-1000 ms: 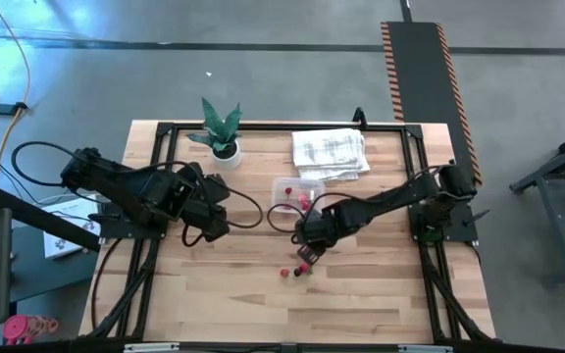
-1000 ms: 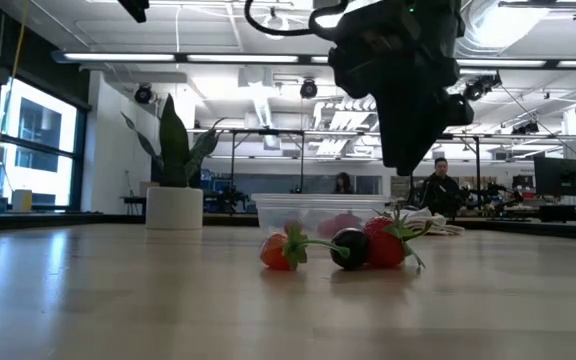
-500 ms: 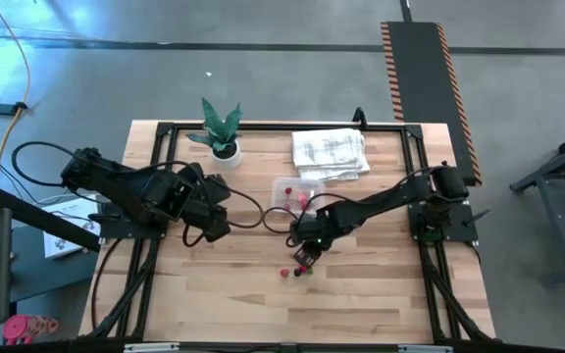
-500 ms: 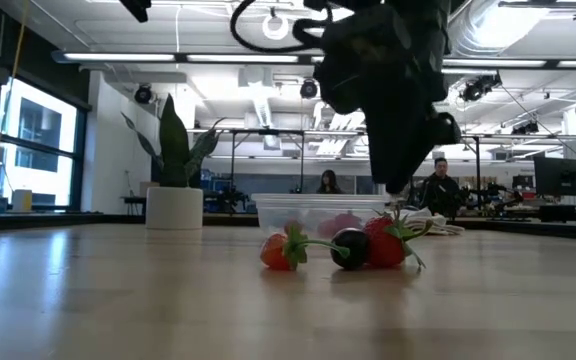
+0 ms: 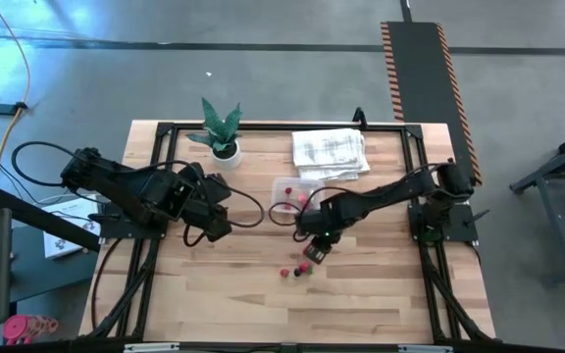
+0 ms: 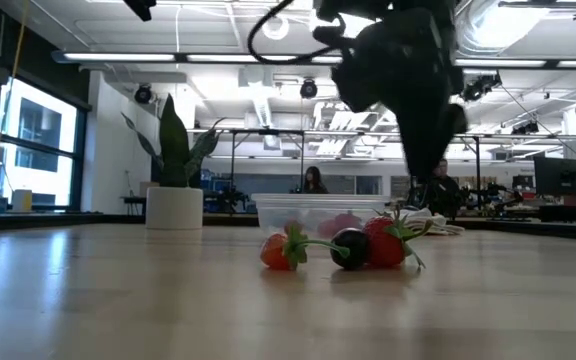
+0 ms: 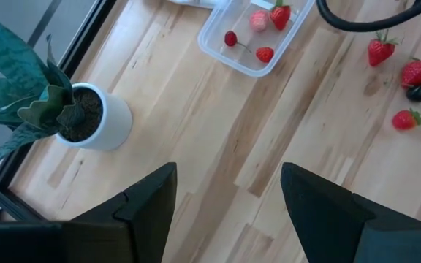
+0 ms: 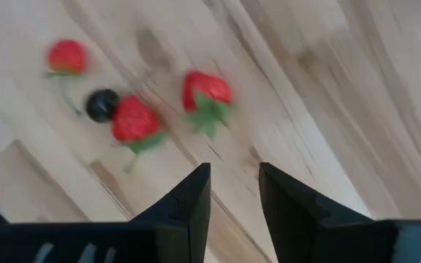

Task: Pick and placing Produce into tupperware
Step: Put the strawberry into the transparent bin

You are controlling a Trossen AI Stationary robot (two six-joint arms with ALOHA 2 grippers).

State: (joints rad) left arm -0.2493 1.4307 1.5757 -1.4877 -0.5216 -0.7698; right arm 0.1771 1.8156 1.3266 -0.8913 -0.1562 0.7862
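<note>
The clear tupperware [image 5: 284, 186] [image 7: 248, 64] sits mid-table with a few red and pink pieces [image 7: 259, 20] inside. Loose produce lies on the wood near it: two strawberries [image 8: 133, 120] and a dark berry [image 8: 102, 104] close together, and one strawberry [image 8: 206, 91] a little apart. In the low view the cluster [image 6: 348, 248] lies in front of the tupperware [image 6: 313, 206]. My right gripper [image 5: 312, 252] [image 8: 234, 179] hovers above the lone strawberry, fingers pointing down, slightly open and empty. My left gripper [image 5: 214, 211] [image 7: 229, 197] waits at the table's left, open.
A potted plant [image 5: 222, 132] [image 7: 71, 117] stands at the far left. A folded white towel [image 5: 330, 152] lies behind the tupperware. A black frame [image 5: 263, 126] rims the table. Bare wood [image 5: 263, 304] stretches toward the near edge. People show in the room beyond.
My right gripper stayed above the loose berries. It swung a little toward the table's left, then back toward the right. The berries and the tupperware have not moved.
</note>
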